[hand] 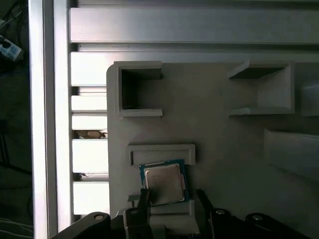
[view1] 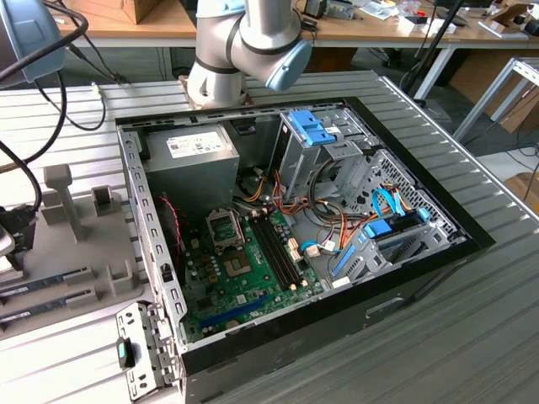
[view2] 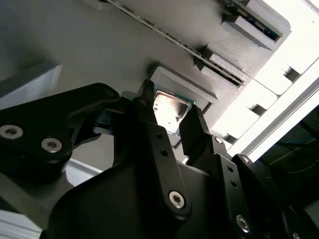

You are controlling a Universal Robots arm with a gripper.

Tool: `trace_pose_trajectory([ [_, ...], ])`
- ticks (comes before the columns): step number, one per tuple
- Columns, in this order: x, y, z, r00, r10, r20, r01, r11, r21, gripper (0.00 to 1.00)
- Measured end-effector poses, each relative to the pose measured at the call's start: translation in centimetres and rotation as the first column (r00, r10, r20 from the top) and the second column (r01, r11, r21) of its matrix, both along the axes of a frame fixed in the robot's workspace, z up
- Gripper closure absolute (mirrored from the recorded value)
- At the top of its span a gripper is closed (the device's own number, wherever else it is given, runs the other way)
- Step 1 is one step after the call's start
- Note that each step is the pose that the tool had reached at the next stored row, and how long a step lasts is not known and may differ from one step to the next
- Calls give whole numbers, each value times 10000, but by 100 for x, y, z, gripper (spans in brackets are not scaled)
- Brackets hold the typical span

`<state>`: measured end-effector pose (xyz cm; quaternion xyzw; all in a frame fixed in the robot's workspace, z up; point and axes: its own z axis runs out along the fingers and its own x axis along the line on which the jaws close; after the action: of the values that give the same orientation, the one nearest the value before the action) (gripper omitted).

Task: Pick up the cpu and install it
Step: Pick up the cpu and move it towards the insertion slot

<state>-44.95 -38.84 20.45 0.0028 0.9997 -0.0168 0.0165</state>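
Observation:
The cpu (hand: 163, 181), a small square chip with a silvery lid and a thin green rim, lies flat in a shallow recess of the grey holder block (hand: 224, 129). In the second wrist view the cpu (view2: 169, 112) shows between my two black fingers. My gripper (hand: 173, 195) is low over the chip and open. One fingertip (hand: 145, 196) is at one edge of the chip. The other fingertip (hand: 202, 196) stands a little off the opposite edge. In the exterior view the grey holder block (view1: 84, 252) lies to the left of the open computer case (view1: 295, 227).
Inside the case the green motherboard (view1: 244, 278) has an open metal frame (view1: 226, 225) and the empty cpu socket (view1: 237, 268) below it. Memory sticks (view2: 174, 40) stand in slots of the holder block. Cables (view1: 50, 76) hang over the slatted table, whose edge rail (hand: 47, 119) runs beside the block.

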Motion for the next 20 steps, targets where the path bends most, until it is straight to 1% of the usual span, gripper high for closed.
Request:
trace_pose_trajectory([
  [1, -15, 11, -3, 9989, 470, -2, -470, 9989, 39, 52],
  [6, -19, 11, -5, 9989, 471, 4, -471, 9988, 129, 52],
  [7, -19, 10, -6, 9989, 472, 6, -472, 9988, 159, 45],
  [9, -19, 10, -6, 9989, 471, 7, -471, 9987, 189, 45],
  [10, -19, 10, -6, 9989, 471, 8, -471, 9987, 210, 38],
  [11, -19, 10, -6, 9989, 471, 9, -471, 9986, 222, 38],
  [14, -19, 10, -24, 9989, 471, 11, -471, 9986, 226, 38],
  [18, -19, 29, -43, 9983, 590, 9, -590, 9980, 223, 38],
  [20, -19, 33, -51, 9963, 863, 8, -863, 9960, 221, 38],
])
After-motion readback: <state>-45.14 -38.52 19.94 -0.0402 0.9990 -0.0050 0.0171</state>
